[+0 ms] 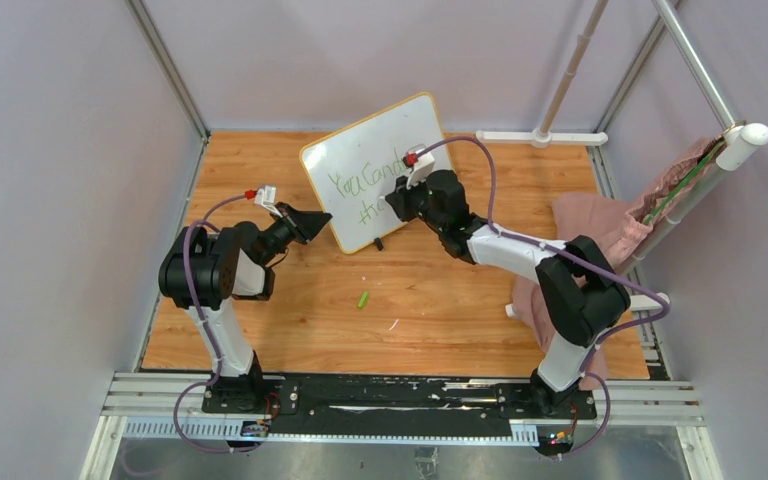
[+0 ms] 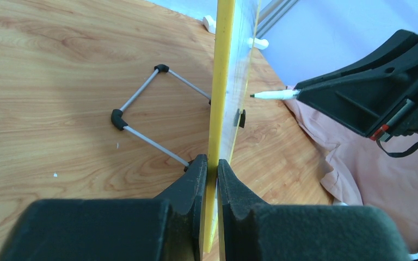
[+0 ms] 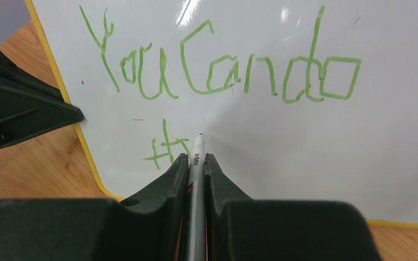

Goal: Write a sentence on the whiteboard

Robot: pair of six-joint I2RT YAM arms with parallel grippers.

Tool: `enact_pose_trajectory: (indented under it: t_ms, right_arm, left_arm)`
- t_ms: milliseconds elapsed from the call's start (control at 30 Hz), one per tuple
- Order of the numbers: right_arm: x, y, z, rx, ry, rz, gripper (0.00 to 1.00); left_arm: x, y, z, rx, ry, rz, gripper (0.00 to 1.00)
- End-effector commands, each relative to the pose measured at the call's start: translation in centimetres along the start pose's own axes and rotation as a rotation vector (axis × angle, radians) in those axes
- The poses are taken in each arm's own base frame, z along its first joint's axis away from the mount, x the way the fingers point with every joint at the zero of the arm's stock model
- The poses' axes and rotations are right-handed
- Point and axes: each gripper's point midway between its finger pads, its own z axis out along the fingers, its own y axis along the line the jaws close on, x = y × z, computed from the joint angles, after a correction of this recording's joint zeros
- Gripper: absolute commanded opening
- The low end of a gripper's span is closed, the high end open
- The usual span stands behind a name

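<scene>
The whiteboard (image 1: 400, 125) stands tilted on the wooden floor, with a yellow rim (image 2: 221, 81). Its sentence (image 3: 217, 68) is in green: "You Can do" on top, and a partial "th" (image 3: 166, 147) below. My left gripper (image 2: 212, 166) is shut on the board's left edge (image 1: 322, 222). My right gripper (image 3: 196, 157) is shut on a white marker (image 3: 198, 142). The marker's tip rests at or just off the board, right of the "th". In the left wrist view the marker (image 2: 275, 94) points at the board face from the right.
A small green marker cap (image 1: 363, 299) lies on the floor in front of the board. Crumpled pink cloth (image 1: 600, 230) sits at the right by a rail. The board's wire stand (image 2: 141, 119) spreads behind it. Enclosure walls stand at the left, back and right.
</scene>
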Motion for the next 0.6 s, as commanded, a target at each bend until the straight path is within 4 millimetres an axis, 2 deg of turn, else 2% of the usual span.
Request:
enact_pose_trajectory:
  t_ms: [0, 567]
  right_arm:
    - [-2.4, 0.7, 0.8, -0.026, -0.047, 0.003, 0.0]
    - [-1.1, 0.6, 1.4, -0.026, -0.009, 0.0, 0.0]
  left_arm:
    - [0.5, 0.1, 0.3, 0.008, 0.005, 0.014, 0.0]
    - [0.5, 0.0, 0.4, 0.01, 0.005, 0.014, 0.0]
